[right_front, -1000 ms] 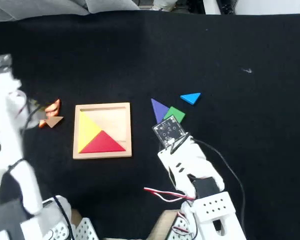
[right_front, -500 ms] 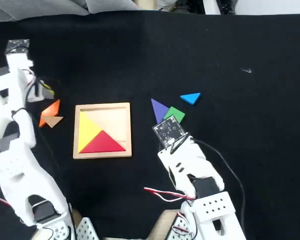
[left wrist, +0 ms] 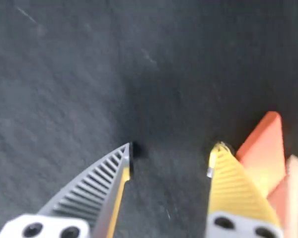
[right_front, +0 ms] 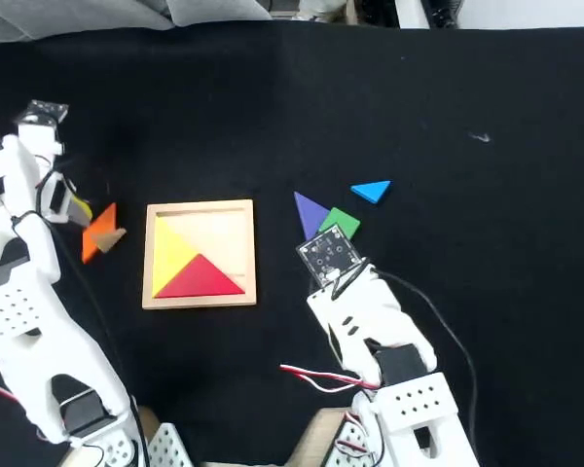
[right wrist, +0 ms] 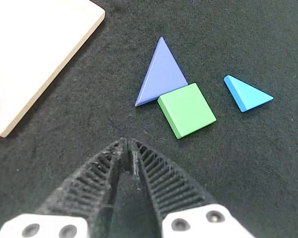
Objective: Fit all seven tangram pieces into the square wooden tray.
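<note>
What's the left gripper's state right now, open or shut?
Open. On the left gripper, the fingers stand apart with bare black tabletop between them; the orange piece lies beside one finger.

Counter (right_front: pixel 487 321): black cloth cover, matt, felt-like nap with fine lint. Tray (right_front: pixel 200 205): pale bare wood, smooth, matt. Green square (right wrist: pixel 186 109), purple triangle (right wrist: pixel 162 73) and blue triangle (right wrist: pixel 246 93): smooth, matt colour coat. Orange piece (left wrist: pixel 263 148): same matt finish. Left gripper (left wrist: pixel 173 147): ribbed plastic, one side grey, one yellow. Right gripper (right wrist: pixel 128 144): ribbed matt black plastic on a white plastic base.
</note>
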`<state>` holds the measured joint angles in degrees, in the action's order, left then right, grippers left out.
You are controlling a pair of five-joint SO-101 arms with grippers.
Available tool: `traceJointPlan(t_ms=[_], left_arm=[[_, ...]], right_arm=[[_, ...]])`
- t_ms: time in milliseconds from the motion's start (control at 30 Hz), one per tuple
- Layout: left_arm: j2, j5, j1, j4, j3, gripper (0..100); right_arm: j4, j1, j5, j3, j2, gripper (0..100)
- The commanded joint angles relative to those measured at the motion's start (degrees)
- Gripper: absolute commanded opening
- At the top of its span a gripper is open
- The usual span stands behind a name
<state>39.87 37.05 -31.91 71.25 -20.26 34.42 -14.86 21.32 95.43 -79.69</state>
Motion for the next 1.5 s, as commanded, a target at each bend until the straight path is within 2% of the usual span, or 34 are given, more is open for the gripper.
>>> traceJointPlan(t_ms=[0,100,433,667,800,1100,1200,1467], left_arm=[[-1.49,2.46,-0.75,6.24,1.63,25],[-5.19,2.81,-0.75,7.82,5.93,25],[-26.81,7.56,-4.26,5.36,28.70,25],[-34.90,8.79,2.95,-11.34,43.82,26],[-32.70,13.36,4.70,-13.01,43.65,26],[-20.75,24.97,2.42,-12.75,35.03,26],[-18.02,30.15,2.95,-9.49,33.36,25],[-17.23,26.73,1.63,-6.68,29.67,25]], right_arm=[[-0.26,0.26,0.53,-0.31,-1.10,1.2],[-0.26,0.26,0.53,-0.31,-1.10,1.2],[-0.26,0.26,0.53,-0.31,-1.10,1.2],[-0.26,0.26,0.53,-0.22,-1.10,1.2],[-0.26,0.35,0.53,0.04,-1.10,1.2],[-0.26,0.26,0.53,0.04,-1.10,1.2],[-0.26,0.26,0.53,0.04,-1.10,1.2],[-0.26,0.26,0.53,0.04,-1.10,1.2]])
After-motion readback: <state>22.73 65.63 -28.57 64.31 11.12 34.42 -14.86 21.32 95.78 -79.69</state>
